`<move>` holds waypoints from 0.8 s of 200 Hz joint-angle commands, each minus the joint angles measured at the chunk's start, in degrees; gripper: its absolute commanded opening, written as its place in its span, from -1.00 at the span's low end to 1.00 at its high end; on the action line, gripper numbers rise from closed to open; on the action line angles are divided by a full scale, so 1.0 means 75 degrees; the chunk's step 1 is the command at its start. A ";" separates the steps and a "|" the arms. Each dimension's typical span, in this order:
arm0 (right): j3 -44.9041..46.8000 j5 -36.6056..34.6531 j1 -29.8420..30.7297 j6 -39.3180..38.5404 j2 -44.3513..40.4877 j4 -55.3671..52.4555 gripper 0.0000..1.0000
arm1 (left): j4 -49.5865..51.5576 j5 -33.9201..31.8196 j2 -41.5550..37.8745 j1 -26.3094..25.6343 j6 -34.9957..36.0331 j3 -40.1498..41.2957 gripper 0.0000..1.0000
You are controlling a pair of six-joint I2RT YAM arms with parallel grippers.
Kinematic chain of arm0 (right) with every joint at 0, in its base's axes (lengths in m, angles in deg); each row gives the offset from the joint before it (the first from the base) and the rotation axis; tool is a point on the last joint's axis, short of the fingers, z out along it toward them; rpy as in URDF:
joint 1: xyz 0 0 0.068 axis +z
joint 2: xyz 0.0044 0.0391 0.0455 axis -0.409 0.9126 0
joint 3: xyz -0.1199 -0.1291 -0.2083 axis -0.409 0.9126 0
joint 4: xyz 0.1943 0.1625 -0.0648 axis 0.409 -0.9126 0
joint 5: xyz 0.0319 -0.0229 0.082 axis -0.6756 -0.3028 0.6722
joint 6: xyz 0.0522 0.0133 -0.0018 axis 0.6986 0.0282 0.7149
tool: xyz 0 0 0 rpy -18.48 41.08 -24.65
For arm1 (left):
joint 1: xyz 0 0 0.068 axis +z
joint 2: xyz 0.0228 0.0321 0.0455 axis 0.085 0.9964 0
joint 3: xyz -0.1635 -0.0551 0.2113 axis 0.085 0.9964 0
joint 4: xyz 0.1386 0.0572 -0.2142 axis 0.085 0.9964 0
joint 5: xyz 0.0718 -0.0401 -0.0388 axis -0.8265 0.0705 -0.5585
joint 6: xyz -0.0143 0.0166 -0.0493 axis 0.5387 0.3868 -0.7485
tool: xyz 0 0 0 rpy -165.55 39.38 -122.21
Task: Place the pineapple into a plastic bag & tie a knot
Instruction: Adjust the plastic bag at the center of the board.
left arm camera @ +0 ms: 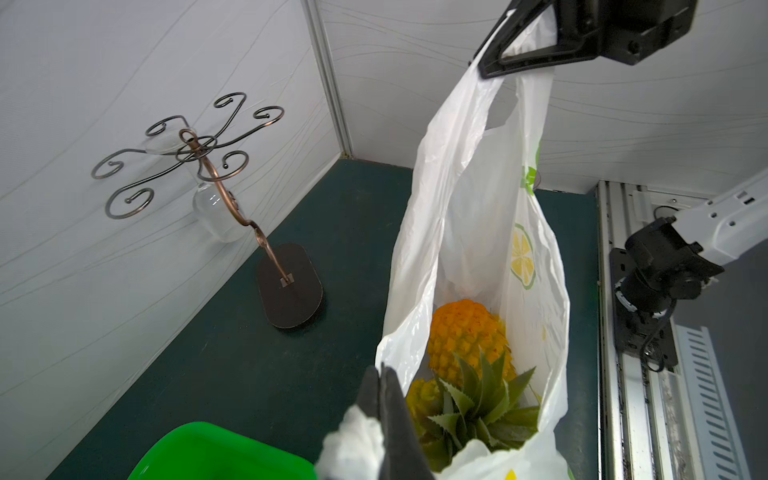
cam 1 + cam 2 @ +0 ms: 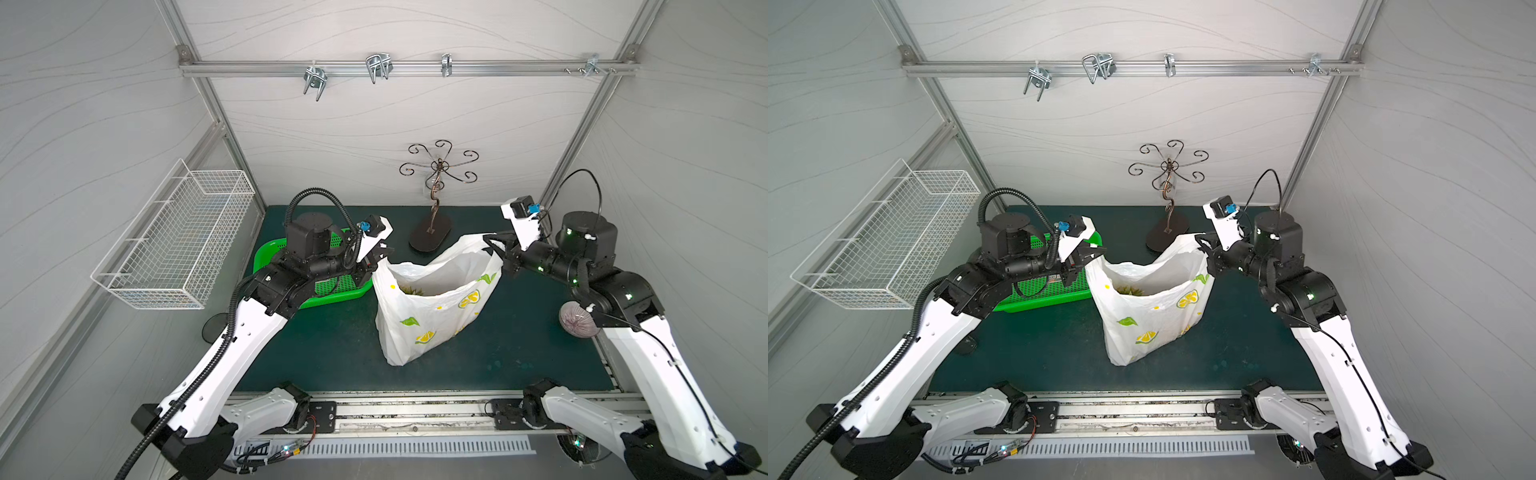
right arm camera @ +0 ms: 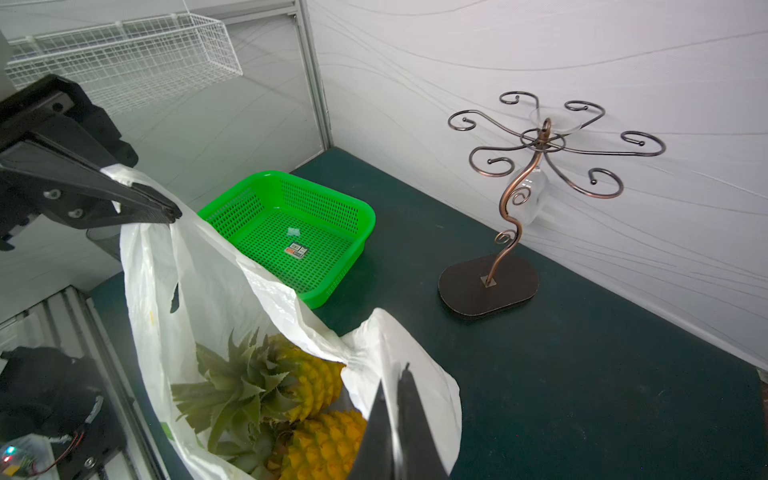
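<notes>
Top view: left gripper [image 2: 384, 254] and right gripper [image 2: 492, 244] are both clamped on the plastic bag [image 2: 432, 320], one at each end of its mouth. The bag stands mid-mat, untied, its mouth stretched along the line between the arms.

Left wrist: pineapple [image 1: 467, 332] lies inside the bag, below the jaws, crown toward this arm.

Right wrist: green basket [image 3: 291, 232] sits beside the left arm and metal stand [image 3: 490, 284] behind the bag. Judged clear of the gap where the held ends must meet.
</notes>
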 commanded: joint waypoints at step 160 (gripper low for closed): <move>-0.0846 -0.0335 0.0532 -0.0763 -0.0204 -0.0771 0.45 | -0.0767 0.0777 -0.0548 0.0002 0.0837 0.0550 -1.00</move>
